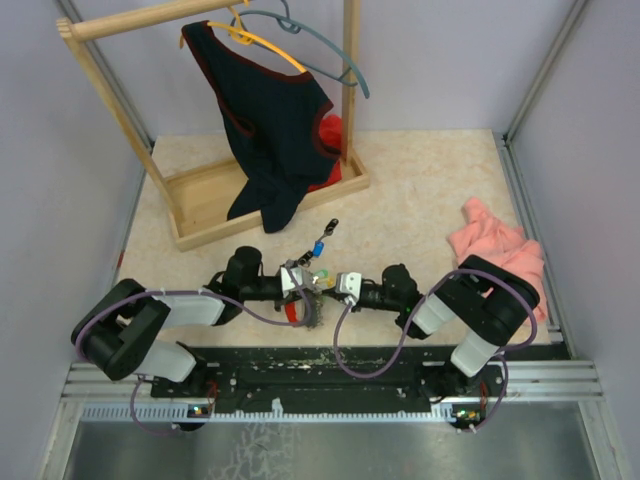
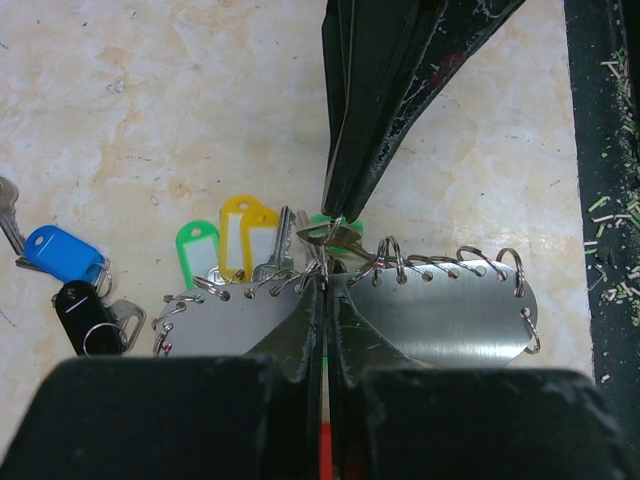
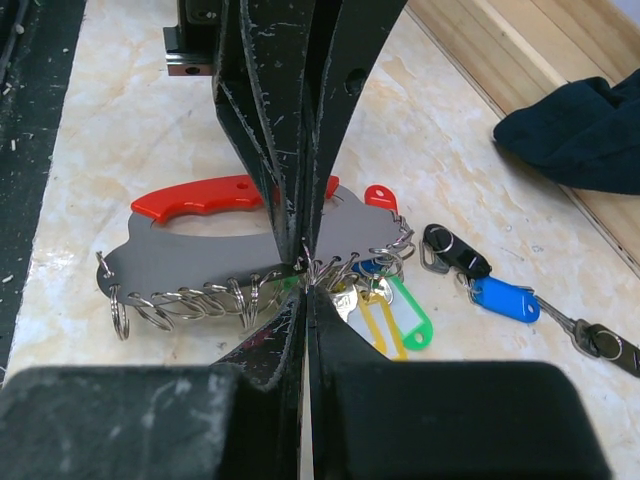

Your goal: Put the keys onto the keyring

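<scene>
Left gripper (image 2: pixel 325 292) was clenched on the grey edge of the keyring (image 3: pixel 190 245). Right gripper (image 3: pixel 306 290) was pinched shut right against it, tip to tip, with the keys (image 2: pixel 245 240) hanging just beside both. I judged slow, tiny moves best, holding the keyring steady.

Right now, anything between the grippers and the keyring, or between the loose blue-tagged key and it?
Grip side is clear: the left gripper is shut on the keyring, the right gripper shut tip to tip with it at the ringed edge. Only a black-tagged key lies between the blue-tagged key and the keyring.
</scene>
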